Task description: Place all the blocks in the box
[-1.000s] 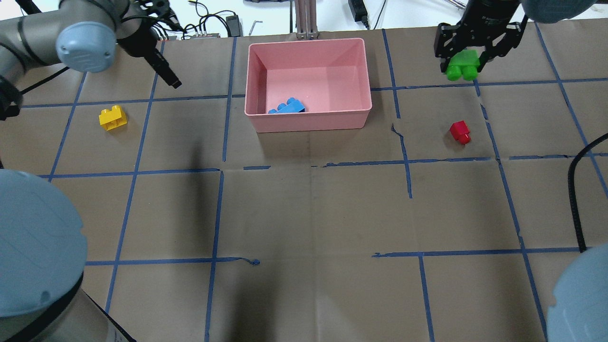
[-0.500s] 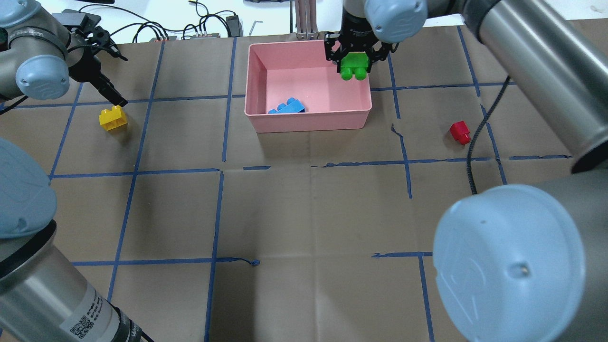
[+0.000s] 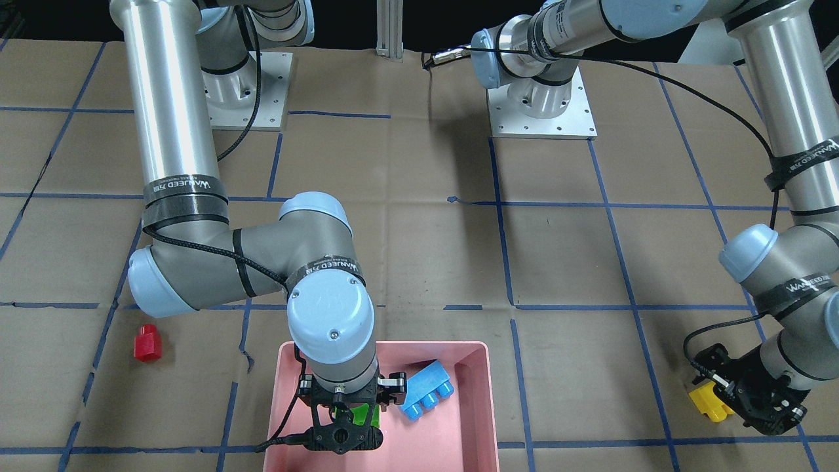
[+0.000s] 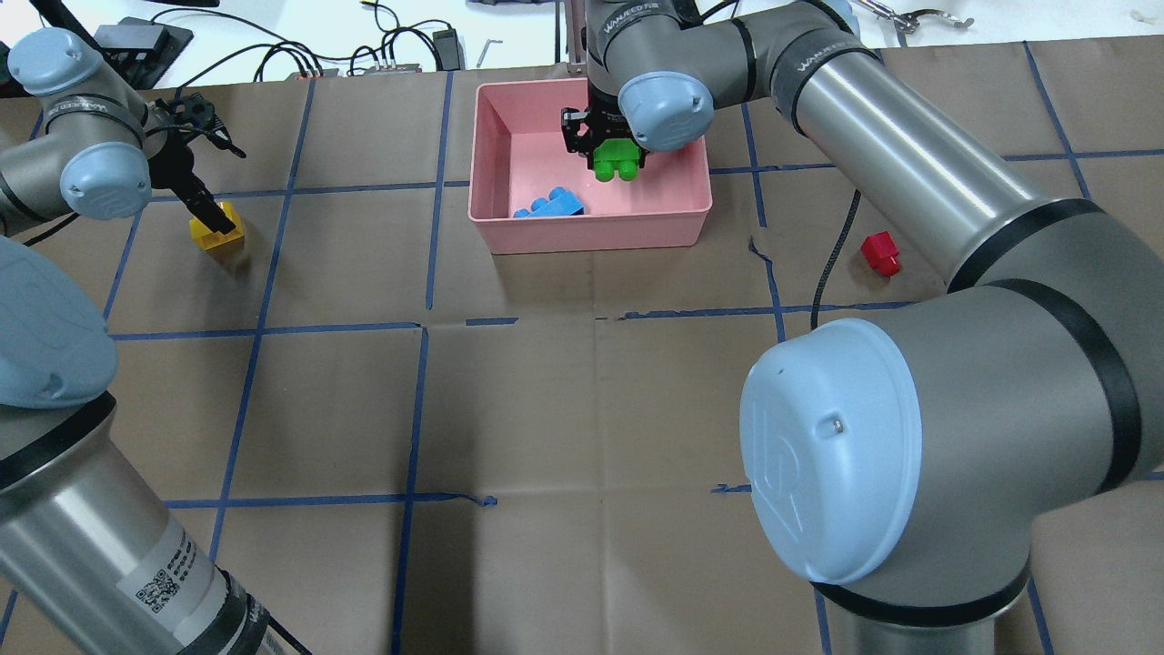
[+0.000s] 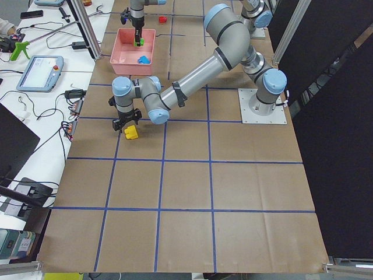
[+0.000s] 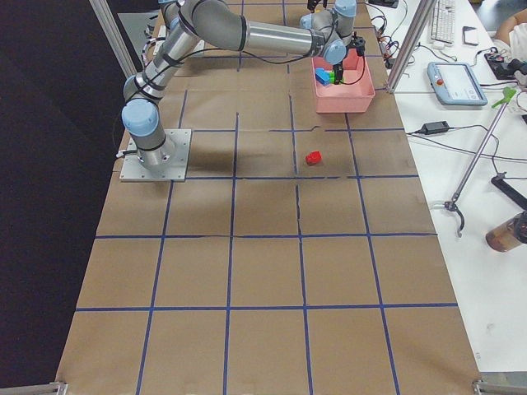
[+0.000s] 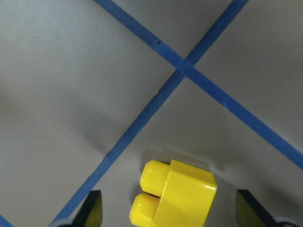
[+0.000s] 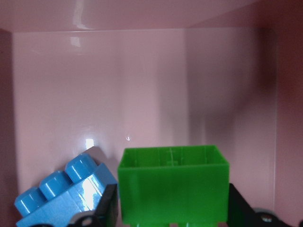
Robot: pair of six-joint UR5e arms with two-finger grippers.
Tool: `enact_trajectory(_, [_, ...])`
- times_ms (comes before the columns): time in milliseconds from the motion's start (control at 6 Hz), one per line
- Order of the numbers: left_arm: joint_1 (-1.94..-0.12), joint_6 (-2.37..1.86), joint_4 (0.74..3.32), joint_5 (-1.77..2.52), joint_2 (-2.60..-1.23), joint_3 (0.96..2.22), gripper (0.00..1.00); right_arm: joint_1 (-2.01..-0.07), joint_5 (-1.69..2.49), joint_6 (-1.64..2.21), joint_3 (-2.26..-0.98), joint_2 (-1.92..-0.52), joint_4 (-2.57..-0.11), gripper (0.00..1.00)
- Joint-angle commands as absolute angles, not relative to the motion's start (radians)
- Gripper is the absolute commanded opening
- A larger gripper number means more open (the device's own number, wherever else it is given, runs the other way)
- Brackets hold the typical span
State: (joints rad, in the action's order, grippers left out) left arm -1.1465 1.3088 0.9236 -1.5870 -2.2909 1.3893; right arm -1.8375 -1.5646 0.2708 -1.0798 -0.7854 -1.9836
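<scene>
Studded green brick (image 4: 615, 164) shifted over glossy box (image 4: 591, 232), right jaws gripping, left jaws apart

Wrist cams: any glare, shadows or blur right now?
Right wrist view: white glare spots on the floor of the pink box and on the blue block, dark shadow over the floor's right side, green block sharp. Left wrist view: yellow block sharp, only a mild sheen on it.

blue block (image 4: 550, 202) in box (image 4: 591, 232) corner, rest open
</scene>
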Motion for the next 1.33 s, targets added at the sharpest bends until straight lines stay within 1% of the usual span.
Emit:
enact_trajectory(0, [-1.146, 1.313, 0.916, -1.597, -2.307, 1.414, 0.99, -1.838, -1.569, 0.273, -1.078, -0.798, -1.983, 1.00])
enact_trajectory(167, [-1.146, 1.316, 0.914, -1.595, -2.318, 1.410, 0.90, -1.832, -1.581, 0.273, -1.083, -0.846, -1.962, 1.00])
enact_trajectory(333, [-1.146, 1.316, 0.914, -1.595, -2.318, 1.411, 0.65, -1.801, -1.588, 0.273, -1.091, -0.918, -1.856, 1.00])
enact_trajectory(500, [-1.146, 1.315, 0.916, -1.595, -2.316, 1.410, 0.45, -1.737, -1.627, 0.268, -1.095, -0.983, -1.750, 1.00])
enact_trajectory(667, [-1.146, 1.310, 0.922, -1.597, -2.301, 1.405, 0.37, -1.674, -1.629, 0.234, -1.097, -1.047, -1.664, 1.00])
enact_trajectory(833, [-1.150, 1.293, 0.986, -1.597, -2.269, 1.398, 0.36, -1.617, -1.635, 0.122, -1.118, -1.099, -1.616, 0.99])
enact_trajectory(1000, [-1.178, 1.231, 1.071, -1.591, -2.213, 1.402, 0.33, -1.541, -1.641, 0.001, -1.179, -1.136, -1.620, 0.99])
enact_trajectory(1167, [-1.280, 1.151, 1.116, -1.591, -2.154, 1.402, 0.31, -1.492, -1.641, -0.041, -1.246, -1.190, -1.632, 0.99])
